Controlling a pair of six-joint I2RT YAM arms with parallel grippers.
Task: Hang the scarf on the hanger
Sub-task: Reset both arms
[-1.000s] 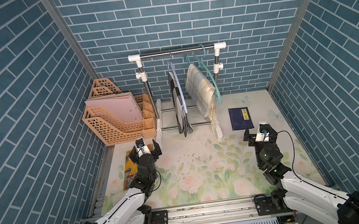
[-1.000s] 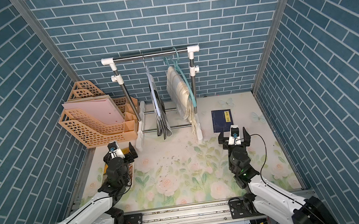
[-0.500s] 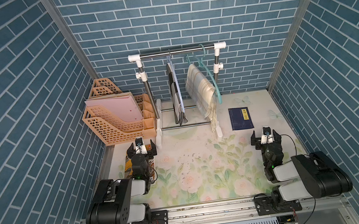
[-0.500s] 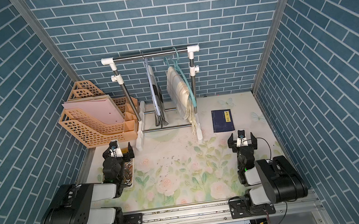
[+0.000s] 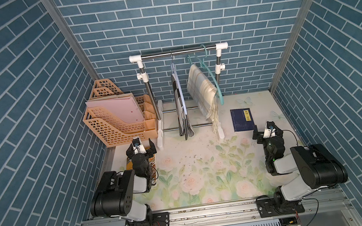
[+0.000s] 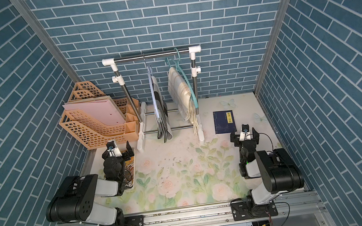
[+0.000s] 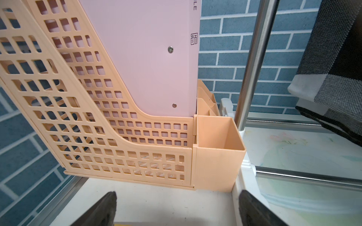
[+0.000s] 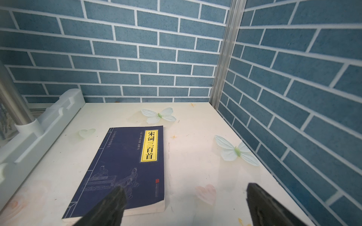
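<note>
Both arms sit folded low at the near edge of the floral table, and each gripper is spread wide with nothing in it. The left gripper is at centre left of the frame, facing the peach file organizer. The right gripper is at centre right, just beside a dark blue book. In the middle of the frame the rack carries two scarves, well apart from both grippers: a dark checked scarf draped on a pale hanger, and a beige plaid scarf on a teal hanger.
</note>
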